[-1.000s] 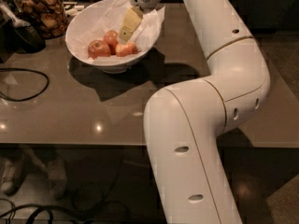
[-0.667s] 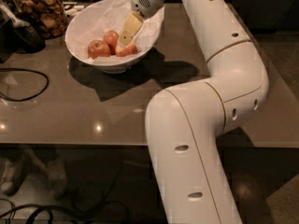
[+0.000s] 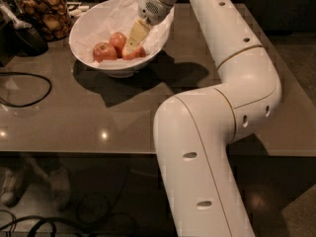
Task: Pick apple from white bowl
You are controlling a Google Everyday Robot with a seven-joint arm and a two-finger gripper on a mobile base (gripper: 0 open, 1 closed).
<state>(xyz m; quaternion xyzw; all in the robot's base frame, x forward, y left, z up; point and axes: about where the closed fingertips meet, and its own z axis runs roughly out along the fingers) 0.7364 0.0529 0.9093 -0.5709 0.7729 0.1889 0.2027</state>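
Note:
The white bowl point(image 3: 86, 26), lined with crumpled white paper, stands at the back left of the brown table. Three red apples lie in it: one on the left point(image 3: 102, 51), one in the middle point(image 3: 118, 39) and one on the right point(image 3: 138, 53), partly hidden. My gripper point(image 3: 130, 49) reaches down into the bowl from the right, its cream tip at the right apple and beside the middle one. The white arm arches over the table from the lower right.
A glass jar of brown snacks point(image 3: 43, 10) stands left of the bowl, with a dark object point(image 3: 24, 37) in front of it. A black cable point(image 3: 27, 90) loops on the table's left. The table's front edge point(image 3: 74, 152) runs below, with cables on the floor.
My gripper has come down deeper into the bowl, from above the apples to the right apple. The bowl and the apples have not moved.

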